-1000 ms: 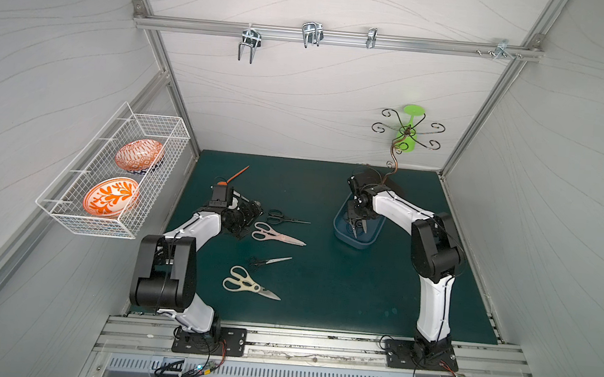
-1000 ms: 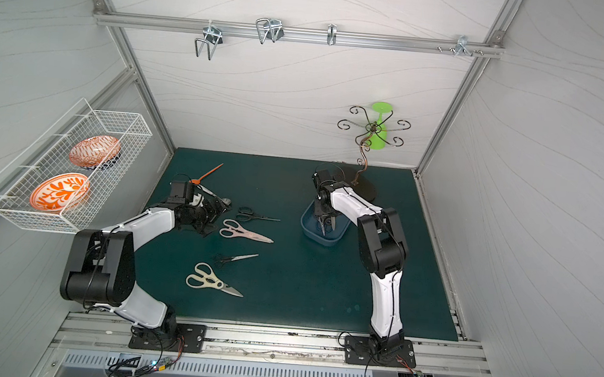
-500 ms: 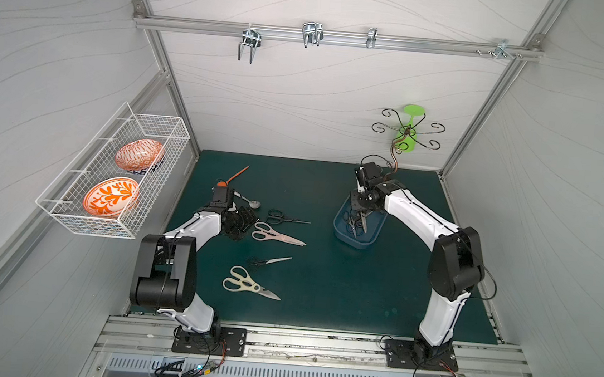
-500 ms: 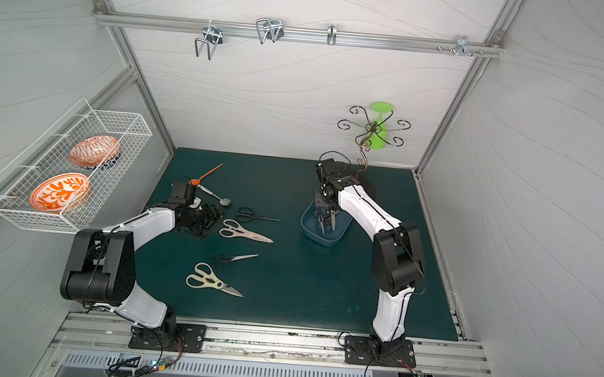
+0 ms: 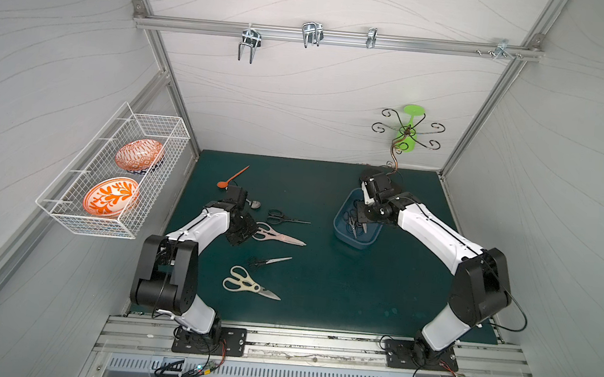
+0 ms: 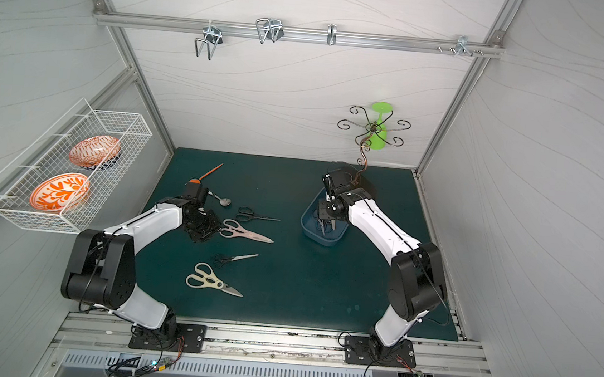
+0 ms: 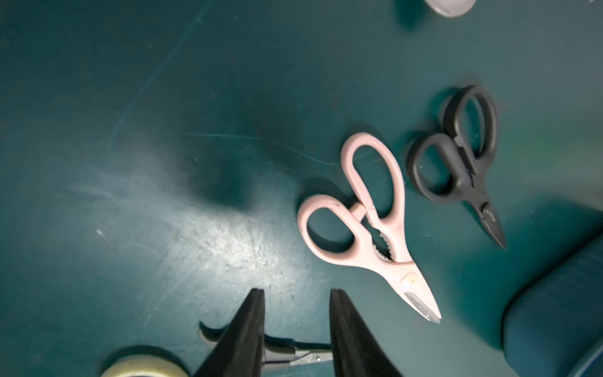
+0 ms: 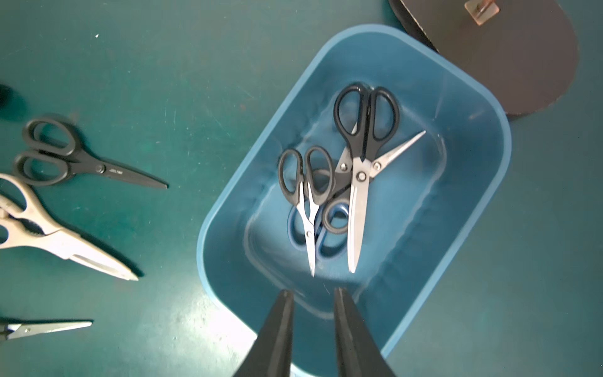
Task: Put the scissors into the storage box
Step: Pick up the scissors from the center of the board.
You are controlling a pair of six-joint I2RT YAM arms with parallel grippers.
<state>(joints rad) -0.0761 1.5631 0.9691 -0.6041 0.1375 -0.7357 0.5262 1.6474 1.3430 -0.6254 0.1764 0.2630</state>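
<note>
Four pairs of scissors lie on the green mat: black-handled scissors [image 5: 285, 217] [image 7: 456, 163], pink shears [image 5: 277, 235] [image 7: 368, 225], small scissors [image 5: 268, 262] and cream shears [image 5: 247, 285]. My left gripper [image 5: 242, 231] [image 7: 295, 290] hovers just left of the pink shears' handles, open with a narrow gap and nothing between the fingers. The storage box [image 5: 353, 242] [image 8: 208, 228] holds several scissors [image 8: 362, 163], black-handled and blue-handled. My right gripper [image 5: 363, 221] [image 8: 313, 290] hangs over the box, open a little and empty.
An orange spoon [image 5: 232, 177] and a metal spoon [image 5: 254, 204] lie behind the left gripper. A wire stand with a green cup [image 5: 406, 131] has its dark base [image 8: 505, 58] touching the box's far end. A white wire basket [image 5: 115, 173] with bowls hangs on the left wall.
The left gripper's jaws have narrowed a lot and it has shifted slightly toward the front. The right arm's elbow has swung out to the front right while its gripper stayed over the box.
</note>
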